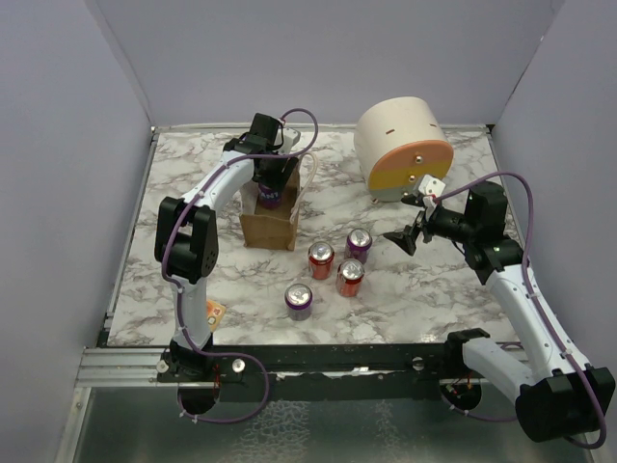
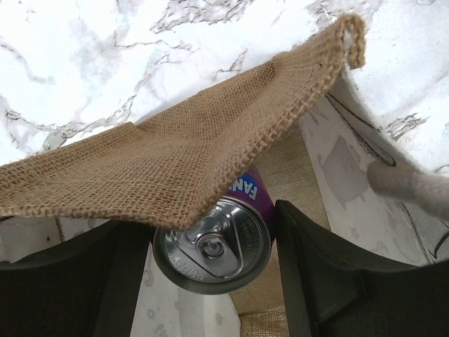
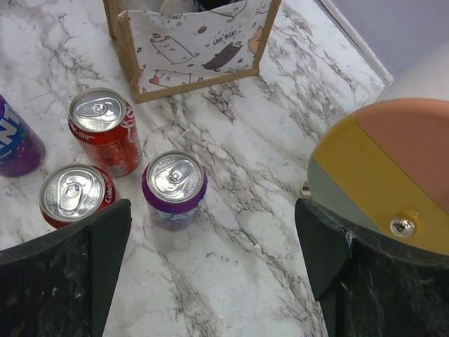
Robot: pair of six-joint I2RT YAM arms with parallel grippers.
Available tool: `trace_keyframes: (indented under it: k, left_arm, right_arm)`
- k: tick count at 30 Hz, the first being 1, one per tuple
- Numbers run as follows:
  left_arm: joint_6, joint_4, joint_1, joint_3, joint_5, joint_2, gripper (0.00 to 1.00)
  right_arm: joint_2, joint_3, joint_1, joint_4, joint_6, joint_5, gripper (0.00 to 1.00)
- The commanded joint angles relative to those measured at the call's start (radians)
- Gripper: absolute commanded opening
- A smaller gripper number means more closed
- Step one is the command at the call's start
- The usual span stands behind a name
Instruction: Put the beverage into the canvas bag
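The tan canvas bag stands upright on the marble table, left of centre, with its cream handles up. My left gripper is over the bag's open top, shut on a purple Fanta can. In the left wrist view the can sits upright between my fingers, partly under the burlap edge of the bag; a cream handle lies at the right. My right gripper is open and empty above the table, right of the loose cans. The bag's printed side shows in the right wrist view.
Several loose cans stand in front of the bag: a purple one, two red ones, and another purple one. A large cream cylinder with an orange-yellow face lies at the back right. A small orange item lies at the front left edge.
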Motion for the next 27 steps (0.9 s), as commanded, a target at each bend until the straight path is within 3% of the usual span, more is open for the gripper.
trace_keyframes:
  k: [1, 5, 11, 27]
  left_arm:
    - [0.022, 0.036, 0.004, 0.024, -0.048, -0.009, 0.43]
    - [0.021, 0.029, 0.004, 0.031, -0.055, -0.014, 0.63]
    - [0.024, 0.027, 0.004, 0.033, -0.062, -0.017, 0.76]
    - [0.006, 0.013, 0.003, 0.053, -0.02, -0.135, 0.9]
  right_arm:
    - [-0.006, -0.01, -0.005, 0.003, -0.008, 0.016, 1.0]
    - [-0.005, -0.009, -0.005, 0.003, -0.007, 0.016, 1.0]
    - [-0.004, -0.01, -0.005, 0.004, -0.006, 0.013, 1.0]
    - [-0.001, -0.009, -0.005, 0.004, -0.004, 0.013, 1.0]
